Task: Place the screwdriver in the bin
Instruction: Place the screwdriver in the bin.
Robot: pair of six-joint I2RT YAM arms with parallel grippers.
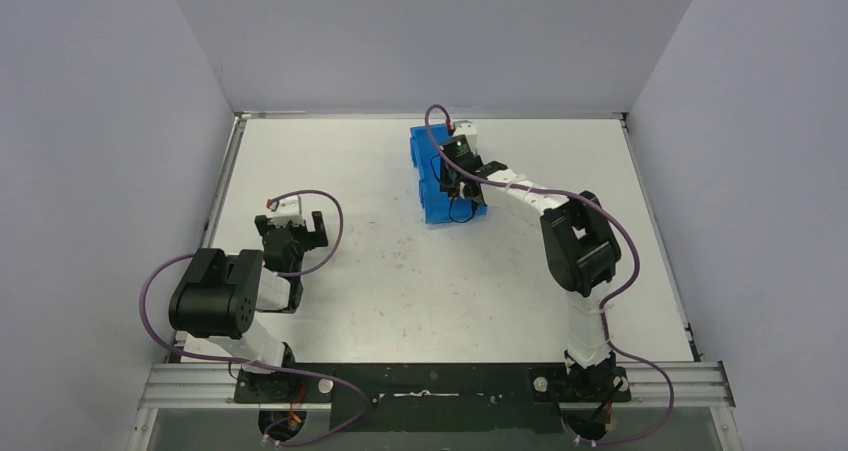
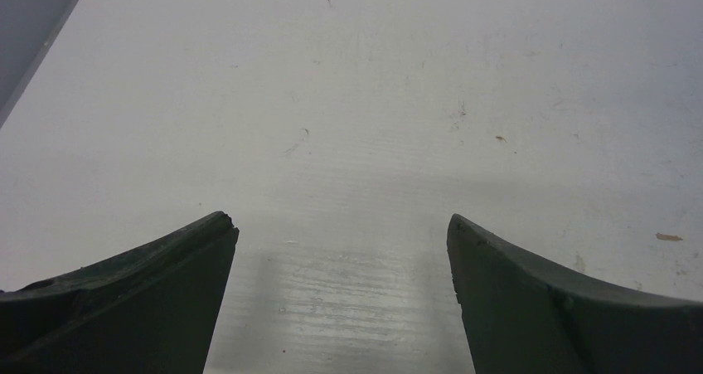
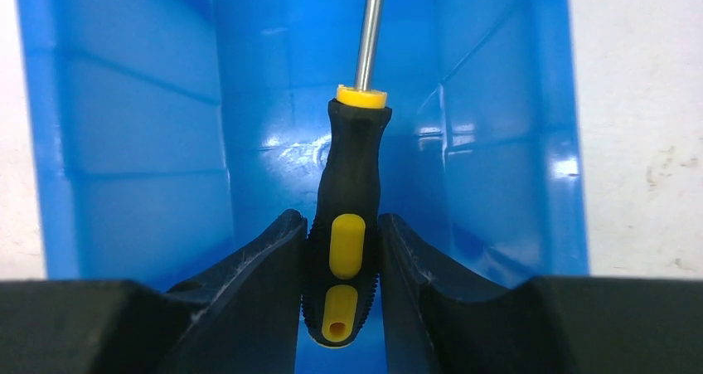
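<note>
The blue bin [image 1: 432, 176] stands at the far middle of the table. My right gripper [image 1: 455, 166] hangs over the bin's inside, shut on the screwdriver. In the right wrist view the screwdriver [image 3: 350, 183] has a black-and-yellow handle pinched between both fingers [image 3: 265, 266], its metal shaft pointing away along the bin's blue inside [image 3: 141, 142]. The screwdriver is hidden by the arm in the top view. My left gripper [image 1: 300, 233] is open and empty over bare table at the left; its jaws stand wide apart in the left wrist view [image 2: 341, 229].
White walls enclose the table on three sides. The table's left edge [image 2: 33, 67] shows in the left wrist view. Purple cables loop around both arms. The black rail with both arm bases [image 1: 430, 396] runs along the near edge.
</note>
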